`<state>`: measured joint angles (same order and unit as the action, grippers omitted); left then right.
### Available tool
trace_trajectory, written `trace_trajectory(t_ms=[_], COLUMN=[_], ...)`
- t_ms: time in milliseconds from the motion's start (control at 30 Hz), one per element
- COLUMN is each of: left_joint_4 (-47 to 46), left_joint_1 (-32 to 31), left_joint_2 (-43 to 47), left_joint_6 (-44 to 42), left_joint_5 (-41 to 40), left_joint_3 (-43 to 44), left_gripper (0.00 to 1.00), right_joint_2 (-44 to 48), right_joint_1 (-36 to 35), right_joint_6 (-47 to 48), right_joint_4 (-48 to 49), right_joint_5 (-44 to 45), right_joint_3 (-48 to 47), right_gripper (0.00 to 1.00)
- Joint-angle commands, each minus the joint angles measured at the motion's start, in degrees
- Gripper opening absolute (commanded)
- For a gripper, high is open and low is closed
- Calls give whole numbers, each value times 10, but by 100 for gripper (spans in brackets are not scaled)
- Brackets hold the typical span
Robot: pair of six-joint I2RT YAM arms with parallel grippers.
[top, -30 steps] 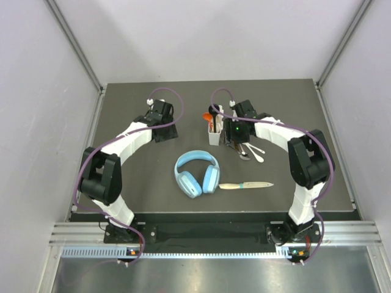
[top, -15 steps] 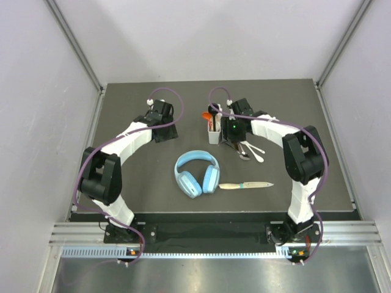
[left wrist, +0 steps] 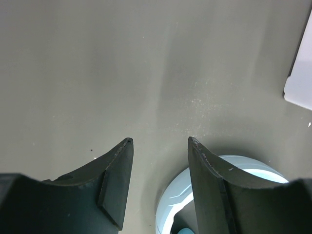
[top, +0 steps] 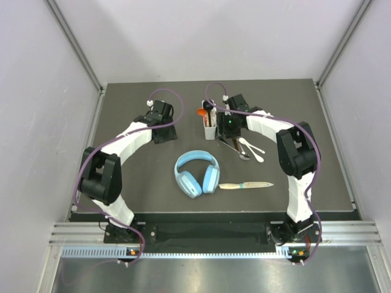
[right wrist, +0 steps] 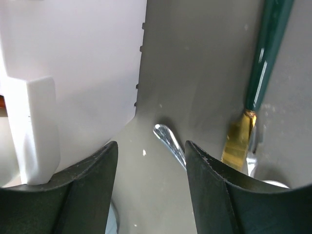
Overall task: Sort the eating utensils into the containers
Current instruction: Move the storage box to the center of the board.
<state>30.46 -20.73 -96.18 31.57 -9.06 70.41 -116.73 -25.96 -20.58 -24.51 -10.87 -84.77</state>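
The right gripper (right wrist: 151, 145) is noted open and empty just right of the small white rectangular plastic caddy (top: 211, 129), and the loose white plastic spoons (top: 252, 148) are found at its fingertips, slanted down and away from the caddy, well apart from the open, empty left gripper (left wrist: 160, 140).

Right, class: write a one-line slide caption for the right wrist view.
Open right gripper over a silver handle tip, between the white caddy and a green-handled utensil.

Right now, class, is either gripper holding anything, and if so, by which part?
Nothing is held. The left gripper and the right gripper are both open and empty.
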Motion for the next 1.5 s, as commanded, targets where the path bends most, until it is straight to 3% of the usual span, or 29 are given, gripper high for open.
trace_trajectory(t_ms=[0, 467, 867, 1467], left_joint_4=[6, 1, 8, 2], left_joint_1=[1, 1, 1, 2], left_joint_2=[-4, -9, -9, -11], left_joint_6=[-7, -5, -14, -10], left_joint_5=[-15, -13, -16, -8], left_joint_3=[27, 23, 24, 12], left_gripper=[54, 54, 54, 54], right_joint_2=[-17, 117, 19, -6], right_joint_1=[-14, 10, 30, 9], right_joint_6=[-3, -38, -71, -82], right_joint_4=[-6, 66, 75, 114], right_joint_5=[-8, 32, -11, -97], right_joint_3=[-40, 65, -1, -11], right_gripper=[57, 59, 59, 58])
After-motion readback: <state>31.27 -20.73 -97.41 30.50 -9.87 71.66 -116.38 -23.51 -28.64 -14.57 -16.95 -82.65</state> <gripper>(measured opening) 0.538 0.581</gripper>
